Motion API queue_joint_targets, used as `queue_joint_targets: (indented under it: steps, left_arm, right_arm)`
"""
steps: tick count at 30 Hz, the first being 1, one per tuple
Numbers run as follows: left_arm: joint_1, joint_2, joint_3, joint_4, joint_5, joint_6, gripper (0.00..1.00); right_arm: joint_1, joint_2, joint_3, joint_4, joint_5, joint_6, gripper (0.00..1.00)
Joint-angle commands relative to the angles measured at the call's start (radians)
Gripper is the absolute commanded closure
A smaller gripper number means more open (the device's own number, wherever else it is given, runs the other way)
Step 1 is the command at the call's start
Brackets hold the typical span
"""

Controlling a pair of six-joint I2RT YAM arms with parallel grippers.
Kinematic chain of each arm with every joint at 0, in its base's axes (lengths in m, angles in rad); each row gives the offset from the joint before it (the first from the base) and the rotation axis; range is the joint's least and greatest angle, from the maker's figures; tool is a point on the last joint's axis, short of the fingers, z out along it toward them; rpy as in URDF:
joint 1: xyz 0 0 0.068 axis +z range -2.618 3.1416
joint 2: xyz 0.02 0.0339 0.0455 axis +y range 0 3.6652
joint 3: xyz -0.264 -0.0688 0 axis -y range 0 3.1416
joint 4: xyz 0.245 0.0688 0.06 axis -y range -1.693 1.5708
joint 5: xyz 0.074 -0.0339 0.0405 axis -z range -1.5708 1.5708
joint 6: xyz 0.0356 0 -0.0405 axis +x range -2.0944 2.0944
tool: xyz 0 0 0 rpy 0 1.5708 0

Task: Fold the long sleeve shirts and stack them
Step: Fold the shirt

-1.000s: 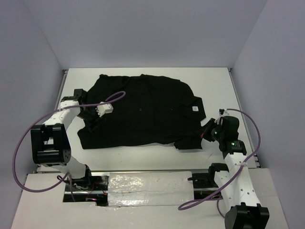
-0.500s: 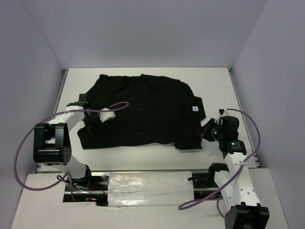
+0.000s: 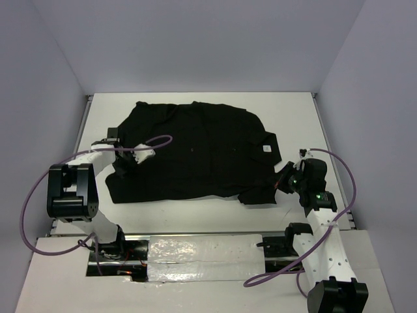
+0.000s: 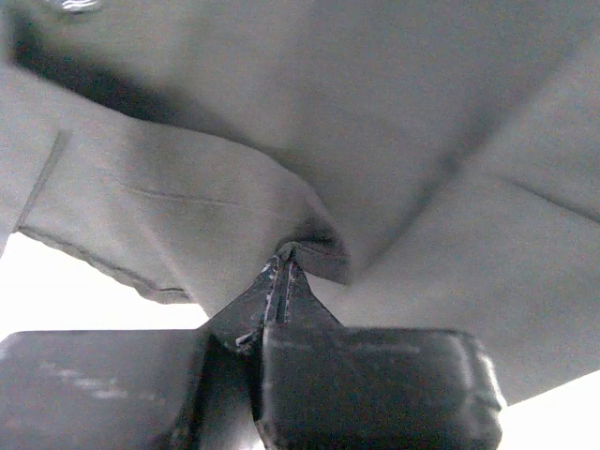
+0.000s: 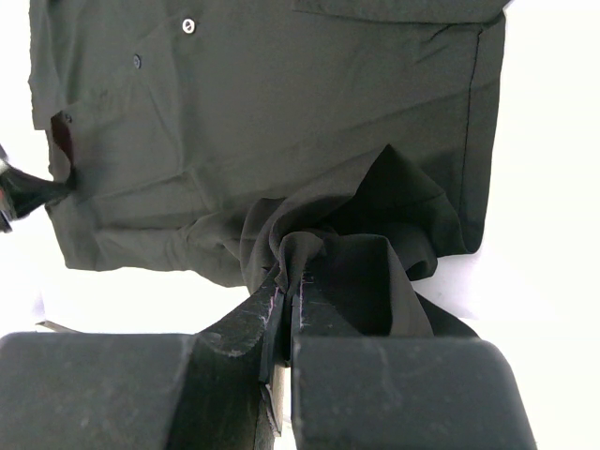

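The black long sleeve shirt (image 3: 195, 153) lies spread across the white table, its small white neck label (image 3: 266, 149) toward the right. My left gripper (image 3: 122, 168) is at the shirt's left edge. In the left wrist view the left gripper (image 4: 284, 255) is shut on a small pinched fold of the shirt (image 4: 375, 112). My right gripper (image 3: 281, 182) is at the shirt's bunched near-right corner. In the right wrist view the right gripper (image 5: 292, 274) is shut on a gathered fold of the shirt (image 5: 281, 112), with the left gripper's dark tip (image 5: 23, 192) at the far left.
The white table (image 3: 195, 210) has bare strips in front of and behind the shirt. Pale walls close in the left, back and right sides. Purple cables (image 3: 159, 138) loop off both arms. A shiny strip (image 3: 202, 257) runs between the arm bases.
The left gripper has dropped slightly at the shirt's left edge and closed on a fold of fabric. The right gripper still holds the shirt in the same place.
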Motion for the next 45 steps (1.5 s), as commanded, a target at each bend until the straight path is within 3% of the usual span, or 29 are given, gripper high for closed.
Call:
queue_joint_targets:
  steps: [1, 5, 8, 12, 18, 27, 29, 31, 32, 36, 37, 38, 39, 41, 43, 44, 45]
  left_arm:
    - [0.084, 0.053, 0.117, -0.009, 0.069, -0.194, 1.0]
    - [0.217, 0.128, 0.233, -0.084, 0.282, -0.346, 1.0]
    - [0.32, 0.173, 0.296, -0.119, 0.367, -0.424, 1.0]
    - [0.4, 0.225, 0.318, -0.121, 0.389, -0.501, 1.0]
    - [0.414, 0.274, 0.338, -0.081, 0.372, -0.582, 1.0]
    - [0.458, 0.296, 0.425, -0.009, 0.226, -0.719, 1.0]
    - [0.461, 0.294, 0.43, -0.008, 0.202, -0.724, 0.9]
    - [0.465, 0.297, 0.438, -0.027, 0.199, -0.713, 0.63]
    - [0.468, 0.294, 0.444, -0.035, 0.214, -0.708, 0.45]
    - [0.483, 0.197, 0.442, -0.061, 0.338, -0.6, 0.19]
    - [0.483, 0.164, 0.433, -0.063, 0.364, -0.564, 0.02]
    - [0.483, 0.127, 0.428, -0.063, 0.386, -0.532, 0.01]
    - [0.481, 0.025, 0.424, -0.093, 0.46, -0.389, 0.01]
    - [0.477, -0.032, 0.427, -0.175, 0.49, -0.325, 0.01]
    - [0.417, -0.083, 0.392, -0.295, 0.49, -0.077, 0.05]
    - [0.382, -0.133, 0.361, -0.352, 0.454, 0.001, 0.14]
    - [0.291, -0.159, 0.315, -0.429, 0.344, 0.119, 0.35]
  right_arm:
    - [0.003, -0.013, -0.005, 0.02, -0.001, -0.011, 1.0]
    - [0.005, -0.018, -0.006, 0.02, 0.004, -0.008, 1.0]
    - [0.003, -0.018, -0.006, 0.022, 0.004, -0.009, 1.0]
    - [0.003, -0.018, -0.009, 0.023, 0.005, -0.009, 1.0]
    - [0.003, -0.009, -0.006, 0.022, 0.001, -0.011, 1.0]
    - [0.003, -0.016, -0.006, 0.019, 0.007, -0.008, 1.0]
    - [0.003, -0.015, -0.005, 0.019, 0.007, -0.008, 1.0]
    - [0.003, -0.015, -0.003, 0.014, 0.007, -0.008, 1.0]
    - [0.003, -0.013, -0.003, 0.016, 0.007, -0.008, 1.0]
    - [0.003, -0.007, 0.001, 0.013, 0.011, -0.005, 1.0]
    - [0.003, -0.003, 0.005, 0.011, 0.011, -0.003, 1.0]
    - [0.003, -0.001, 0.008, 0.009, 0.01, -0.003, 1.0]
    - [0.003, -0.003, 0.012, 0.011, 0.007, -0.003, 1.0]
    - [0.003, -0.006, 0.012, 0.014, 0.007, 0.0, 1.0]
    - [0.003, -0.012, 0.011, 0.025, 0.007, 0.003, 1.0]
    - [0.003, -0.015, 0.009, 0.029, 0.005, 0.005, 1.0]
    - [0.003, -0.016, 0.008, 0.034, 0.001, 0.011, 1.0]
